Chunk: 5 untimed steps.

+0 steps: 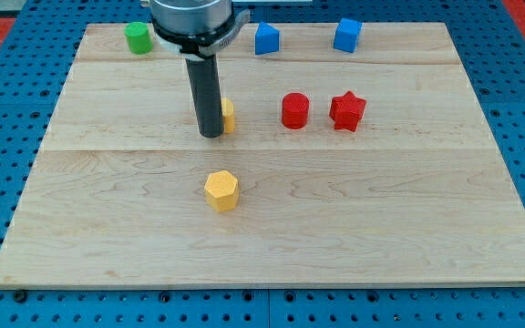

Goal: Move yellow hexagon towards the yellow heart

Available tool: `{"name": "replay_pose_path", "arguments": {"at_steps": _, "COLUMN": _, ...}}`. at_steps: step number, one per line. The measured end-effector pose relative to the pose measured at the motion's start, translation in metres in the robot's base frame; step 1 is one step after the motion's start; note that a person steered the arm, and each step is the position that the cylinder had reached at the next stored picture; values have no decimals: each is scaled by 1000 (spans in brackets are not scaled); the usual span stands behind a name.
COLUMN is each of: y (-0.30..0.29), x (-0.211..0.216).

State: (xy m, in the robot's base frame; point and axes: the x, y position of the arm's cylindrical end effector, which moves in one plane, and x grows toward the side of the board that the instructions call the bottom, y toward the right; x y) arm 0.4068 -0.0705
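The dark rod ending in my tip (pixel 211 134) covers the left part of a small yellow block (pixel 229 116), so that block's shape cannot be made out. Above that block, the arm's grey metal mount (pixel 192 18) is cut off by the view's top edge.

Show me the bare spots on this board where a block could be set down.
Free: the whole strip below the yellow hexagon, and the view's left side under the green block. Crowded: the middle row, where my tip hides most of a yellow block beside the red cylinder and red star.
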Motion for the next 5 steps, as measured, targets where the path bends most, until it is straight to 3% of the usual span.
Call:
{"name": "replay_pose_path", "arguments": {"at_steps": 1, "y": 5, "x": -8}}
{"name": "replay_pose_path", "arguments": {"at_steps": 2, "y": 28, "x": 39}}
{"name": "replay_pose_path", "arguments": {"at_steps": 3, "y": 101, "x": 131}}
{"name": "replay_pose_path", "arguments": {"at_steps": 4, "y": 35, "x": 151}}
{"name": "replay_pose_path", "arguments": {"at_steps": 5, "y": 24, "x": 83}}
